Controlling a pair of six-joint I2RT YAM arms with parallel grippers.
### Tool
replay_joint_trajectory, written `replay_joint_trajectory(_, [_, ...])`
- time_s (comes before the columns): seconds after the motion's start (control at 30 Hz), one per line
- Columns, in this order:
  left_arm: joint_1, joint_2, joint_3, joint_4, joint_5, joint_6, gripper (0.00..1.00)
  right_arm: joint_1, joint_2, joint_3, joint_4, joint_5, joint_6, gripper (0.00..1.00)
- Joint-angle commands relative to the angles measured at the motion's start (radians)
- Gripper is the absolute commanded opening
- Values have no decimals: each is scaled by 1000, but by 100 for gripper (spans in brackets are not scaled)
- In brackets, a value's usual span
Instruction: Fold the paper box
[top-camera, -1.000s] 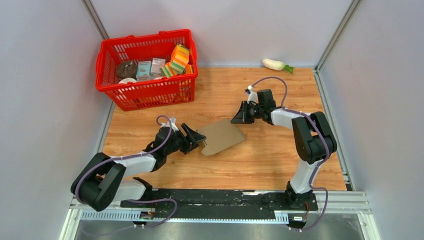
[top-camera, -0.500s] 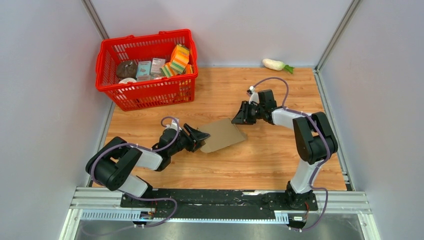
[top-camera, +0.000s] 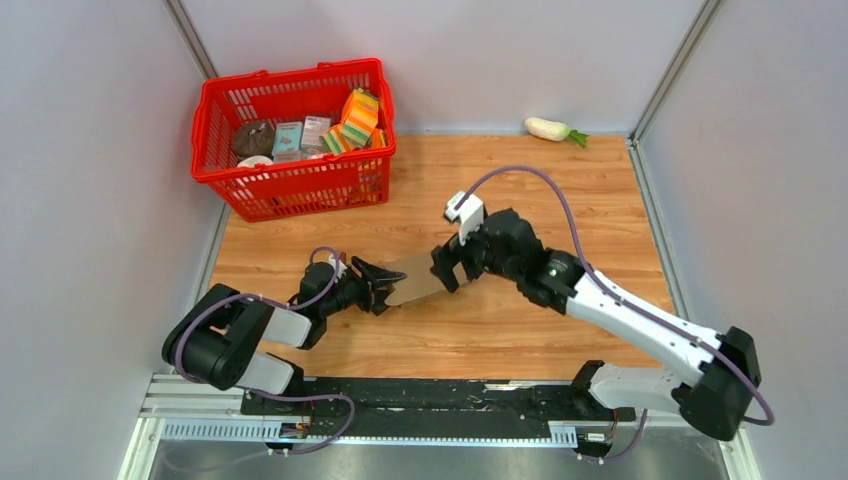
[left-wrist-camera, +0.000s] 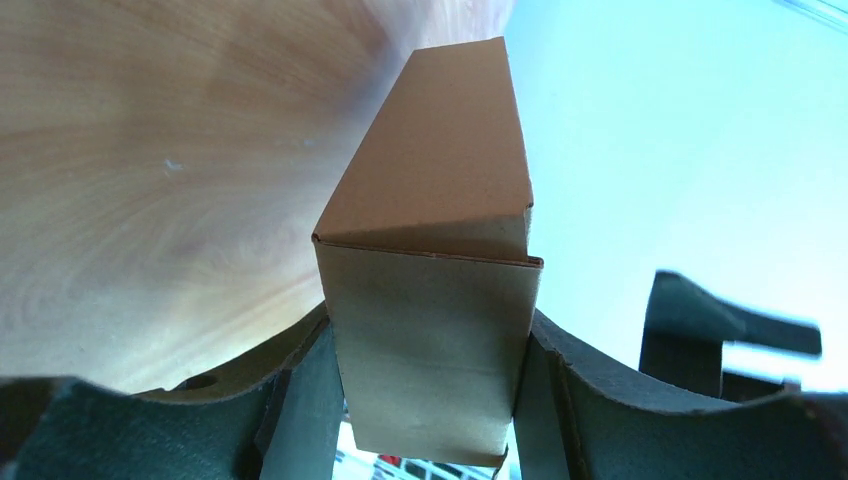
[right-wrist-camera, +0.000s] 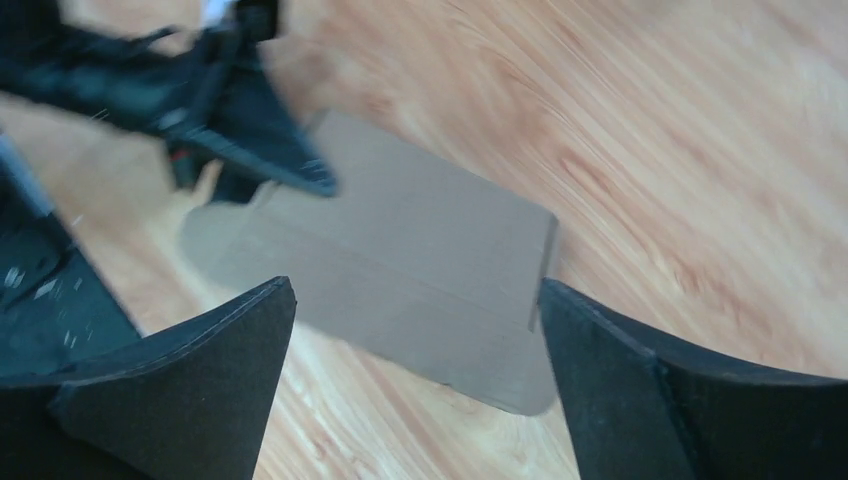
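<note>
Right fingers (right-wrist-camera: 170, 390) moved over the paper box (top-camera: 415, 281), now spread.

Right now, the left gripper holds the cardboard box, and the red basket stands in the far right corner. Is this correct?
Not quite: the red basket stands in the far left corner, as the top view shows. The left gripper does hold the cardboard box.

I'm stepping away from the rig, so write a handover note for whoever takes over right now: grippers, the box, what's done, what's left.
Left gripper: shut on one end of the paper box.
Right gripper: open, poised at the other end, not gripping.
Box: between the arms, middle of the table.
Done: body looks opened up into a box shape.
Left: a rounded end flap seems untucked; probably close it.
</note>
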Motion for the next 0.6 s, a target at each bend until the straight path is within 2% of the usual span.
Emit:
replay_joint_trajectory(0.0, [60,-88,-1,-59,187,-72,32,183,-67,-53,35,98,-247,100])
replay_joint_trajectory(0.07, [76,-154,2,-166,220,-47,32,239,-55,-62,34,112,-331,100])
replay_joint_trajectory(0.2, [133,-298,6,-389,266,26,33,400,9,-76,49,347,-468,100])
replay_joint_trajectory(0.27, [155,-381,23,-527,274,78,33,441,50,-70,67,431,-516,100])
replay_joint_trajectory(0.3, [158,-405,31,-567,274,92,34,472,61,-69,81,504,-560,100])
replay_joint_trajectory(0.37, [159,-461,42,-645,275,117,34,504,89,-64,135,555,-605,100])
replay_joint_trajectory(0.57, [166,-490,42,-653,314,99,34,598,158,-61,247,620,-741,99])
